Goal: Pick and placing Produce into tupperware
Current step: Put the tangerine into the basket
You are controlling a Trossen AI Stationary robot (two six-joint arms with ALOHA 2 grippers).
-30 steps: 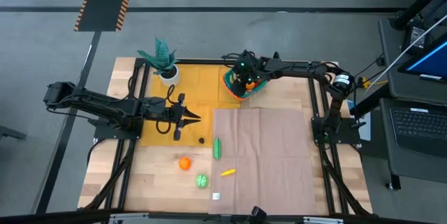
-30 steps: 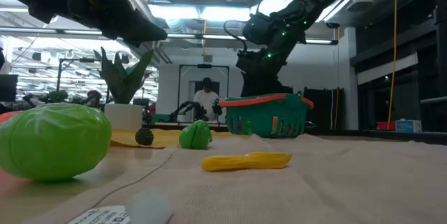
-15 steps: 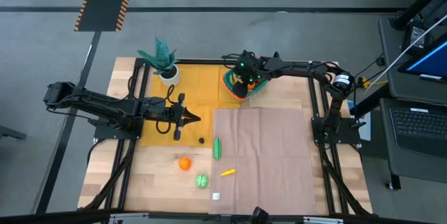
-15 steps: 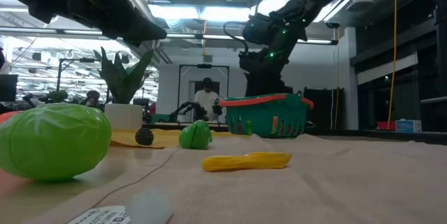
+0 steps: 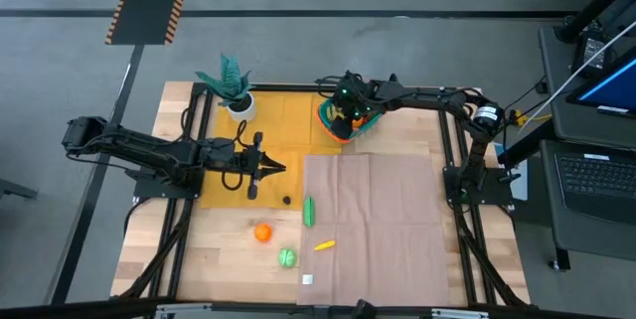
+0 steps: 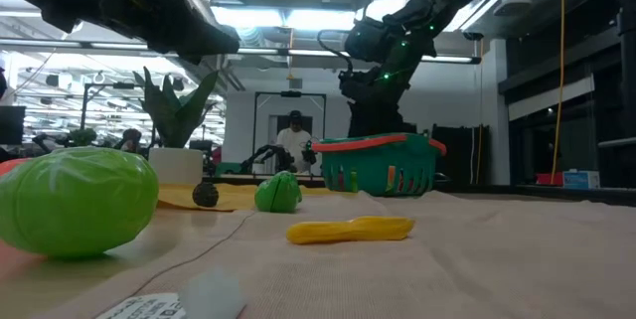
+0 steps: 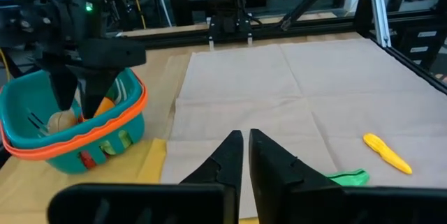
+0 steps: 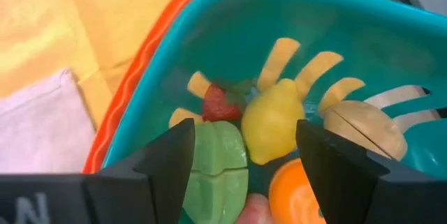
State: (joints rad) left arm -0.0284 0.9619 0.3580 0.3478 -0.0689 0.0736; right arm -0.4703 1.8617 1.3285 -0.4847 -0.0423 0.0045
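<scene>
Low view, nearest the lens: round green produce (image 6: 78, 203) fills the lower left; a yellow pepper-like piece (image 6: 351, 229) lies lower centre on the beige cloth (image 6: 477, 249). Behind it sit a smaller green piece (image 6: 277, 193) and a small dark ball (image 6: 205, 195).

High view, lower centre: four pieces still loose on the desk (image 5: 159, 259) — orange fruit (image 5: 262, 232), round green one (image 5: 287, 256), yellow one (image 5: 324, 245), long green one (image 5: 309, 211).

Left hand (image 5: 279, 168) hangs mid-frame left over the yellow mat (image 5: 224, 188); in its wrist view the fingers (image 7: 228, 155) are nearly together, holding nothing. It waits.

Farther back, upper centre: tupperware (image 5: 343, 120), teal with an orange-red rim, near the desk's far edge. Right hand (image 5: 347, 112) is directly above it. Right wrist view looks down into the tupperware (image 8: 363, 49): fingers (image 8: 171, 161) spread wide, nothing between them. Below lie a yellow lemon-like piece (image 8: 274, 121), green piece (image 8: 220, 160), red strawberry-like piece (image 8: 218, 104), orange piece (image 8: 297, 190) and tan half-round (image 8: 363, 128).

Potted plant (image 5: 232, 85) stands upper left, not part of the job.

Judgement: release step at the tupperware looks complete; task roughly half done or better. Next move calls for lifting the right hand clear of the rim, then going for a loose piece; the long green one is closest.
</scene>
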